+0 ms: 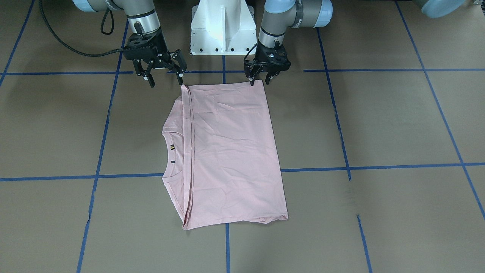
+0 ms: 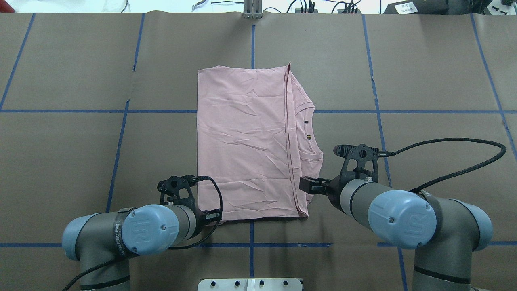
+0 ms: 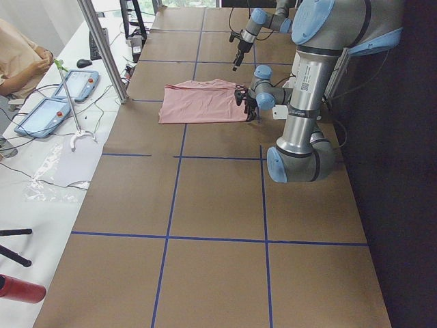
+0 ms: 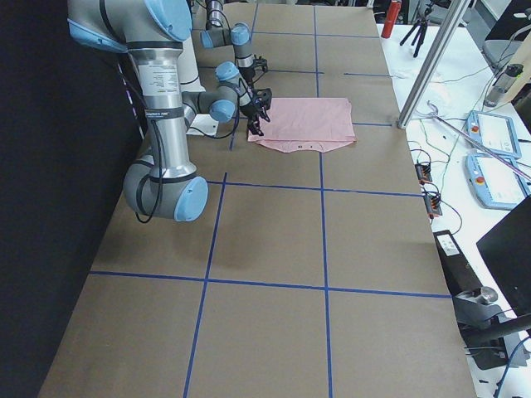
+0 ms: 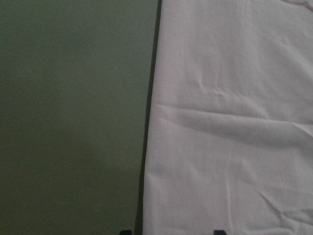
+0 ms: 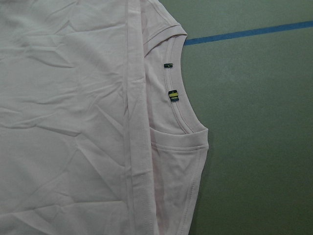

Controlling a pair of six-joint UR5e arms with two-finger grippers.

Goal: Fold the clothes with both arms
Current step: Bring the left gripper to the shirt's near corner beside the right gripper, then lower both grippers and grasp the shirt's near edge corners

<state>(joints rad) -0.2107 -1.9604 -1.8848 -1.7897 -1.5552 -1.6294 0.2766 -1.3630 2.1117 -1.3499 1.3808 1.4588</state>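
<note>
One pink T-shirt (image 1: 231,151) lies flat on the brown counter (image 1: 379,121), in the middle, close to the robot. It is folded over, so the layer underneath is hidden. The white stand (image 1: 221,26) between the arms is cut off at the edge. From above, the arms cover only part of both hands.

I count two arms and two hands, each with two fingers. The left hand (image 1: 259,80) is right at one near corner of the shirt. Its fingers are a little apart and hold nothing. The right hand (image 1: 166,81) is just beside the other near corner, off the cloth, with its fingers spread wide and empty. Two tiny tags (image 6: 173,95) sit by the neck hole.
</note>
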